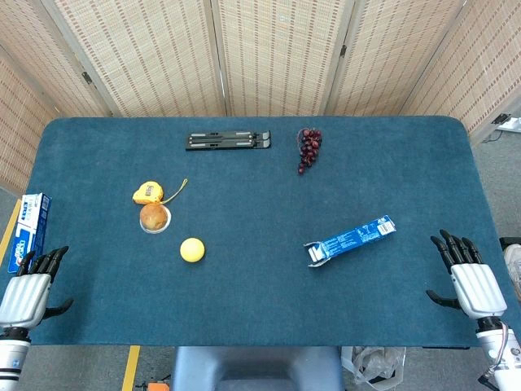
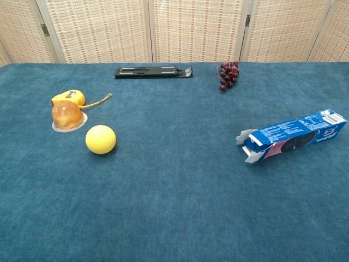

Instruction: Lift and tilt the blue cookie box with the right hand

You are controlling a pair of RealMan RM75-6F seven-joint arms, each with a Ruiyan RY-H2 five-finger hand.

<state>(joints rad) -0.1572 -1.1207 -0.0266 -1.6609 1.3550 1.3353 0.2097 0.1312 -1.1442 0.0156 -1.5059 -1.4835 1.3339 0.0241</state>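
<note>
My right hand [image 1: 472,281] is spread, empty — I'd reach toward ten o'clock, gripping the blue cookie box [image 1: 352,239] mid-length, clear of its open flaps.

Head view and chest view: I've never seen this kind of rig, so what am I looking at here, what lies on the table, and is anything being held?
Both pictures come from the robot's own cameras. The head view looks down on the blue table; the chest view looks across it from lower down. The two grey-and-black things at the bottom corners of the head view are the robot's left hand and right hand, fingers spread, holding nothing. The chest view shows neither.

On the table lie the blue cookie box, one end open, a yellow ball, a yellow tape measure, a brownish item in a clear cup, dark grapes and a flat black stand. The box is untouched.
</note>
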